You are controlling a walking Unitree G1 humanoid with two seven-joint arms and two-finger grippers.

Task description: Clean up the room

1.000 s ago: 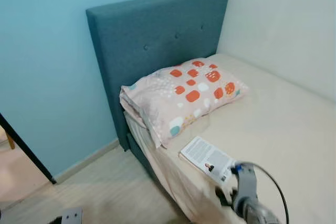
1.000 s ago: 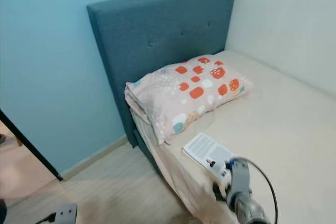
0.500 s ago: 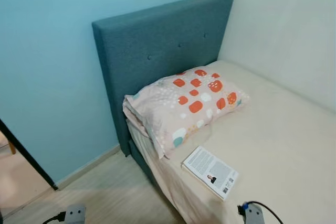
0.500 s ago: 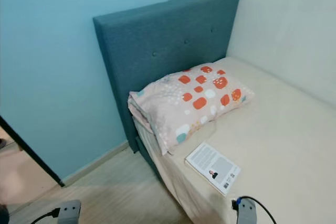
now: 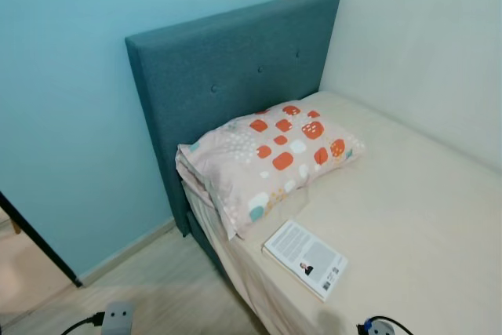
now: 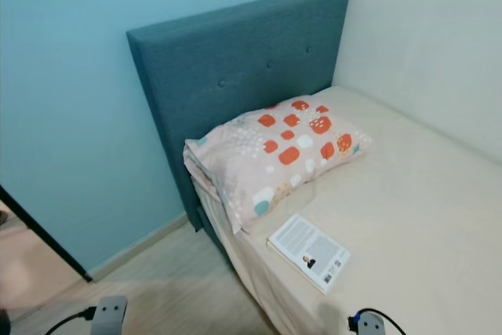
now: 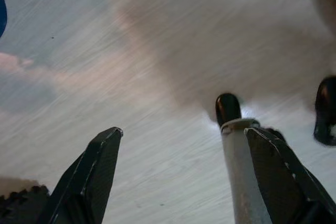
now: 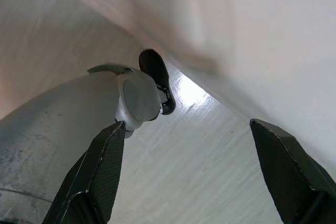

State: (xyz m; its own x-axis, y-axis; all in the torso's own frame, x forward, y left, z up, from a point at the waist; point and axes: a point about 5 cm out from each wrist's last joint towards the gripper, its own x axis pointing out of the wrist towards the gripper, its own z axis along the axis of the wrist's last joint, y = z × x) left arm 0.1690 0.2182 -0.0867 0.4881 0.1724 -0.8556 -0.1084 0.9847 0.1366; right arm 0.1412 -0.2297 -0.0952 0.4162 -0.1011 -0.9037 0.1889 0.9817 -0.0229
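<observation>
A white book (image 5: pixel 306 259) lies flat near the side edge of the beige bed (image 5: pixel 423 194), just below a patterned pillow (image 5: pixel 271 154) with orange and white patches. Both arms hang low: the right wrist (image 5: pixel 378 327) shows beside the bed's edge and the left wrist (image 5: pixel 118 318) over the floor. In the left wrist view my left gripper (image 7: pixel 185 132) is open above the pale wood floor (image 7: pixel 157 51), holding nothing. In the right wrist view my right gripper (image 8: pixel 187 125) is open too, with floor and the bed's side (image 8: pixel 262 35) beyond it.
A teal padded headboard (image 5: pixel 227 76) stands against a blue wall (image 5: pixel 63 100); a white wall (image 5: pixel 423 45) runs along the bed's far side. A dark frame edge (image 5: pixel 39 241) slants at the left. Pale wood floor (image 5: pixel 157 288) lies between bed and wall.
My right arm, near the book a second ago, has drawn back until just its wrist shows at the bottom edge. The book stays on the bed. The camera has shifted slightly.
</observation>
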